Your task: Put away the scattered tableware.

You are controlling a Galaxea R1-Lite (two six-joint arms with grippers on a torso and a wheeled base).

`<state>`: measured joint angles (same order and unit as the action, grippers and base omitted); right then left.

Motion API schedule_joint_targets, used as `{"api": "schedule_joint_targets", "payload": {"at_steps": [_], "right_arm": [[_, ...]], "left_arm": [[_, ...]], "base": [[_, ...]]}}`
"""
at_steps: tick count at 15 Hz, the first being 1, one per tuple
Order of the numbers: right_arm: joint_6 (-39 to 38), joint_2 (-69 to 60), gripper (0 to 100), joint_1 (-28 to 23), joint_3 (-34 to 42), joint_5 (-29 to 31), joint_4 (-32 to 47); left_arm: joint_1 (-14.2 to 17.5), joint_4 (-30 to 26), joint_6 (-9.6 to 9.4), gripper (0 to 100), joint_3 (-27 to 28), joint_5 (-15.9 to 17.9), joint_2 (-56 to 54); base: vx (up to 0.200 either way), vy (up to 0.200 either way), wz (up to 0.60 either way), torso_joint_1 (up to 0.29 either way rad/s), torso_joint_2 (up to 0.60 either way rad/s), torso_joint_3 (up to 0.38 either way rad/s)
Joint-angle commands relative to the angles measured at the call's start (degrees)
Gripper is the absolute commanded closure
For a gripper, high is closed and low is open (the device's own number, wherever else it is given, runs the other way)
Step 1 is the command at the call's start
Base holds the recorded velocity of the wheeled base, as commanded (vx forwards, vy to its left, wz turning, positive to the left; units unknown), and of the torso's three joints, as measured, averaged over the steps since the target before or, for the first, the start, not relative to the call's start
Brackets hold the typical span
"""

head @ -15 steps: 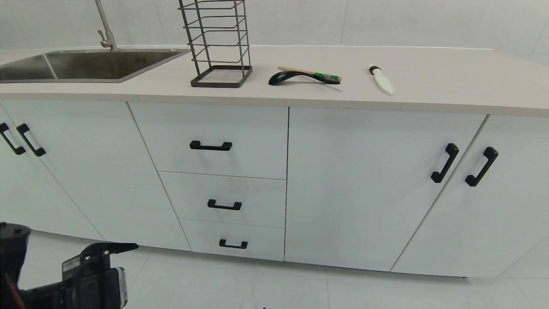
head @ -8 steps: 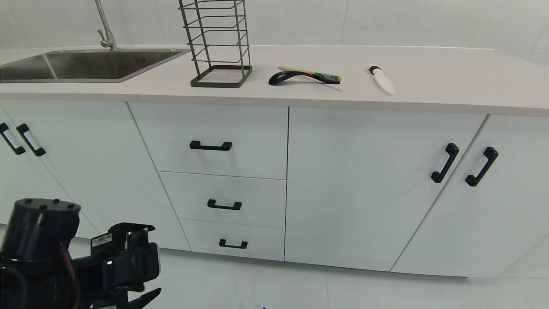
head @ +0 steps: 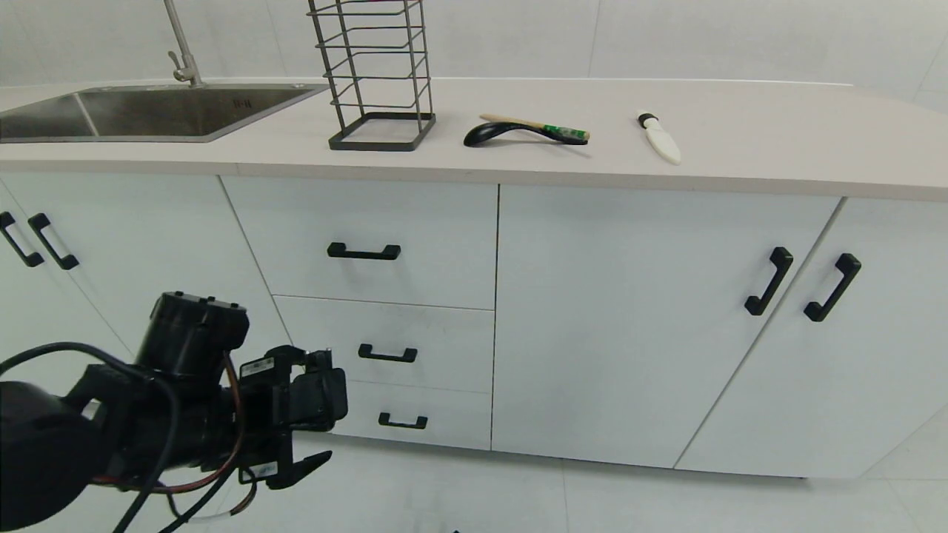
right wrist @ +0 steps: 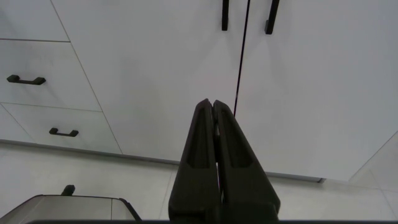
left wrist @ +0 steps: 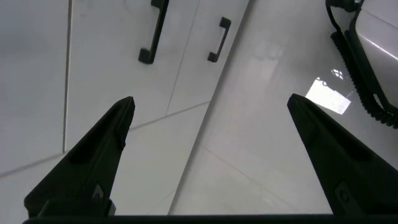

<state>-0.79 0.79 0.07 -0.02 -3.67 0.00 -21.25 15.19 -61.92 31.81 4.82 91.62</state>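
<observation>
On the countertop (head: 740,141), black spoon (head: 483,135) lies crosswise, bowl seemingly leftward.

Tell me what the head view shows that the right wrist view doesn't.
Head view, not the right wrist view: the countertop with the sink, wire rack, black spoon and white knife, plus the open left tool low in front of the drawers.
Right wrist view, not the head view: the right tool, shut, pointing at the cabinet doors.
Both: the white drawers with black handles, the paired door handles and the tiled floor.
</observation>
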Motion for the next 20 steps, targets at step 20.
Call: {"api": "schedule_joint_targets", "payload": {"at_steps": [20], "right_arm": [[0.00, 0.09, 100, 0.01, 0.02, -0.02, 0.00]], "left_arm": [[0.33, 5.99, -3.04, 0, 20.40, 1.07, 32.13]], "base": [[0.000, 0.000, 0.00, 0.000, 0.00, 0.000]]}}
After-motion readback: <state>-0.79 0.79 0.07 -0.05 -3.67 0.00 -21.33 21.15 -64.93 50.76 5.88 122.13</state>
